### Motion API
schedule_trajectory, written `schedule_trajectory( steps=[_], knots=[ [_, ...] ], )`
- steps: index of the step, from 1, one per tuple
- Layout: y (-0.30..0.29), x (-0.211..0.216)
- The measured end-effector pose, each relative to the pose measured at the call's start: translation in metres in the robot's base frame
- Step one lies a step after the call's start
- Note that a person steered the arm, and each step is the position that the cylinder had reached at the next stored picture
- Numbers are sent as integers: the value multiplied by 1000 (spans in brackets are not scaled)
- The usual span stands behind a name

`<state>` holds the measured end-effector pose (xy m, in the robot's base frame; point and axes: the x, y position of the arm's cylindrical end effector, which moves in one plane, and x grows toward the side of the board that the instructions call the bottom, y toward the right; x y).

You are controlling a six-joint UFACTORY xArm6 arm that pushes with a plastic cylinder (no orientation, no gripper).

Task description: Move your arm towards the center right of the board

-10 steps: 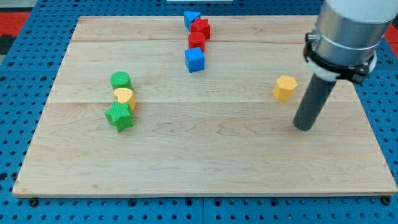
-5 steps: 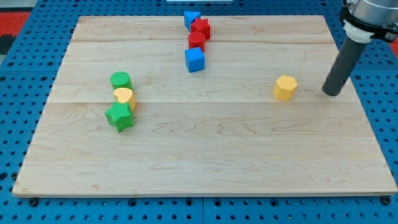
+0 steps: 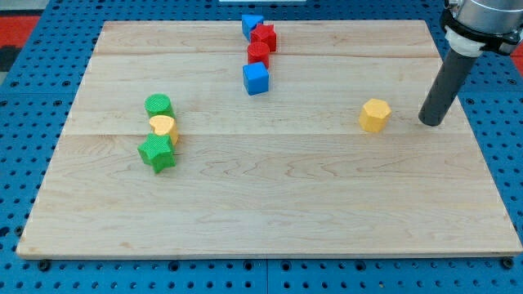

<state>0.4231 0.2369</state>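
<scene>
Blue pegboard framed the wooden bench [image 3: 270, 204]. My tip [image 3: 430, 122], a bare rod with no jaws, stood just right of the yellow hexagon block [image 3: 375, 115], apart. Centre right looked reached; only settling seemed needed.

Lab bench – blue pegboard [image 3: 49, 49], wooden board [image 3: 270, 196].

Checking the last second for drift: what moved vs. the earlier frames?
Only my tip moved: from lower on the board toward the view's top and right, then slightly back left, ending just right of the yellow hexagonal block, apart from it. It touched no block; every block stayed where it was.
</scene>
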Motion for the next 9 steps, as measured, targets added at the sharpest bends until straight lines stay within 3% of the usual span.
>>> schedule_trajectory(
  steps=[9],
  knots=[
    [-35, 30]
  ],
)
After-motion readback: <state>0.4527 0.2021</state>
